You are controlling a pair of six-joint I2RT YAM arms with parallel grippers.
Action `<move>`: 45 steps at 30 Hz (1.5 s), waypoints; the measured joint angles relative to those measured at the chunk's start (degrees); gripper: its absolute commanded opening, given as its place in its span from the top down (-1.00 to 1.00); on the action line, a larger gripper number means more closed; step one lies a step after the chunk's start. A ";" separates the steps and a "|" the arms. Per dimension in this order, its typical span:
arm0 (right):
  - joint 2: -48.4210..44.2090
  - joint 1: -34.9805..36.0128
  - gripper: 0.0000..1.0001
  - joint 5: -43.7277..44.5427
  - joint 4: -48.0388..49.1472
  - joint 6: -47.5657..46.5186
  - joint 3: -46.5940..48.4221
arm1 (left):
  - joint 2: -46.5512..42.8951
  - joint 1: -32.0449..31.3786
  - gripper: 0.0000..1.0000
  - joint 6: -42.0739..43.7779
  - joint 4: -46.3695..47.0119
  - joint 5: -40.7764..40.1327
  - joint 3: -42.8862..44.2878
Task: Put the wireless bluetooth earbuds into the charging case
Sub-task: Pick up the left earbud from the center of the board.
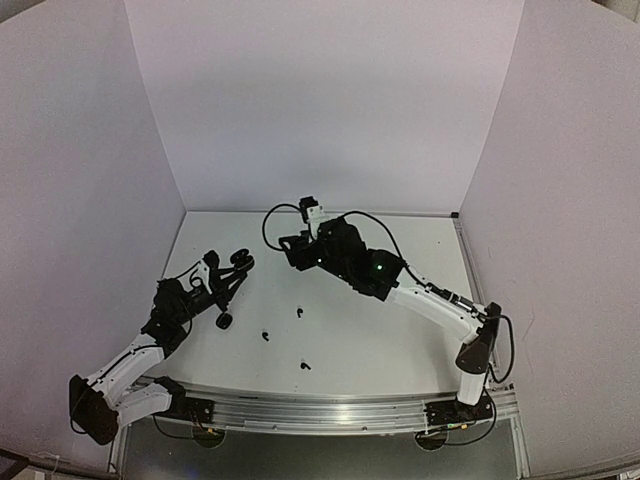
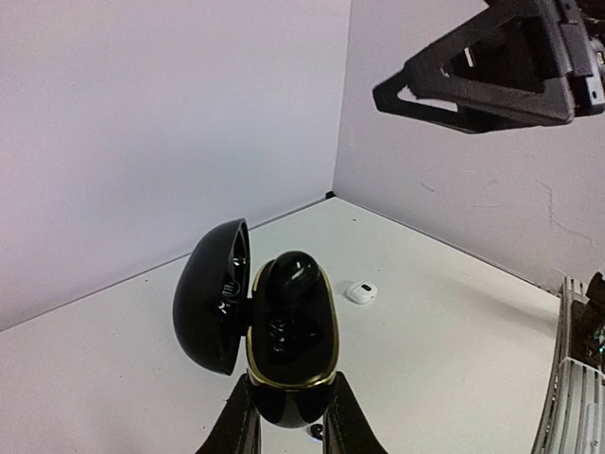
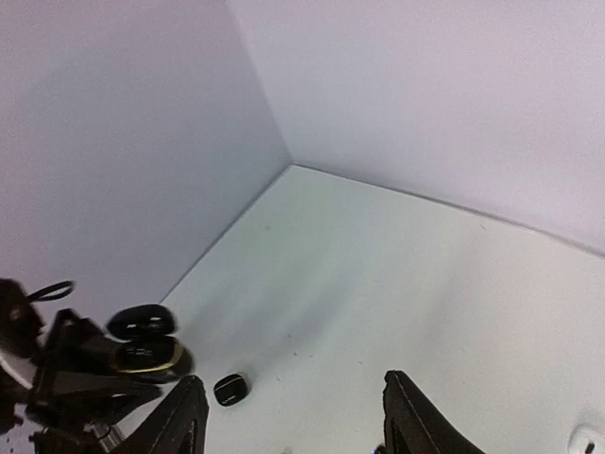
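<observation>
The left end effector [image 2: 289, 421] pinched the open black charging case [image 2: 288, 331]. Three black earbuds [image 1: 299, 312] lay on the surface [image 1: 390, 340] right of that case; the right end effector [image 3: 295, 426] stood spread, holding nothing.

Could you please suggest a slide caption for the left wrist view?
Left fingers grip the open, gold-rimmed black charging case with a black earbud sitting inside.

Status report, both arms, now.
Left gripper: jaws shut on open black charging case, a black earbud resting in it. Right gripper: jaws open, empty. Three black earbuds loose on table. No obstruction seen.
</observation>
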 measured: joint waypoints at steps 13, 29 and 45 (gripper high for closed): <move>22.37 -1.60 -0.27 7.88 -22.78 19.47 10.94 | -0.69 0.00 1.00 -0.39 -1.93 -5.78 0.00; 37.33 -1.60 0.11 1.40 -26.04 18.65 18.27 | -0.72 0.00 1.00 -0.29 -2.43 -5.72 0.00; 40.16 -1.60 0.30 0.19 -27.77 19.00 17.71 | -0.70 0.00 1.00 -0.24 -4.01 -5.70 0.00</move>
